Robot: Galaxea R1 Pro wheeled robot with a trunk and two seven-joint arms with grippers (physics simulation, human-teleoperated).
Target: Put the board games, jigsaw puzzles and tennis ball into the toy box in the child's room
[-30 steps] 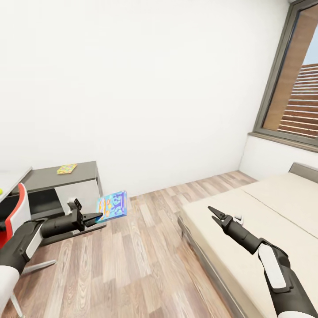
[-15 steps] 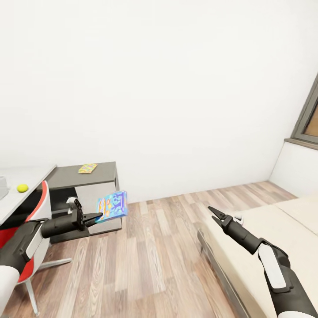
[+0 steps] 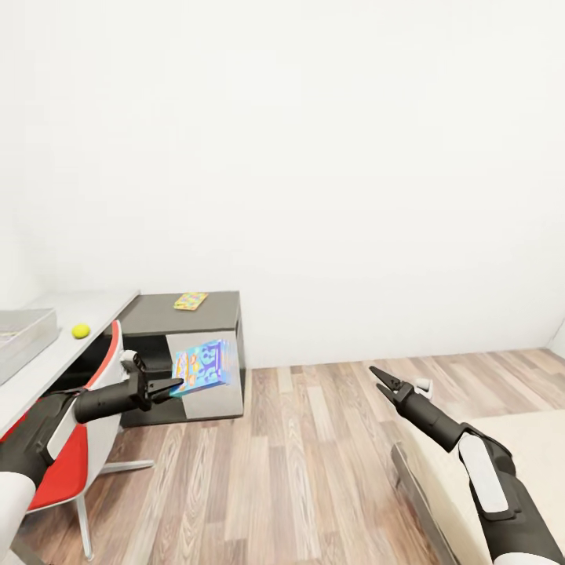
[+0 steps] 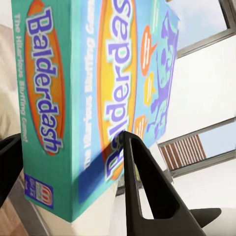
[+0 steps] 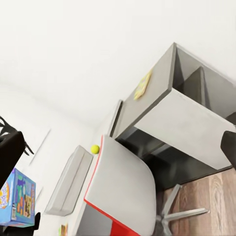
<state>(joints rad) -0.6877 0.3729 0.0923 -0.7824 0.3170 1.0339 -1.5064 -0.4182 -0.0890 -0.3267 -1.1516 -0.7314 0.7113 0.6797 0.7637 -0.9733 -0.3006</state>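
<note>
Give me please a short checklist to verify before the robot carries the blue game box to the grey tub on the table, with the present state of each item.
1. Left gripper shut on the Balderdash box: ok; a finger lies against its face.
2. Box held off the floor: ok.
3. Toy box in view on the table: ok, partly; its inside is cut off by the picture edge.
4. Room left inside the toy box: cannot tell.
5. Path to the table: not ok; the red and white chair stands between the arm and the table.
6. Right gripper empty: ok, open, holding nothing.
</note>
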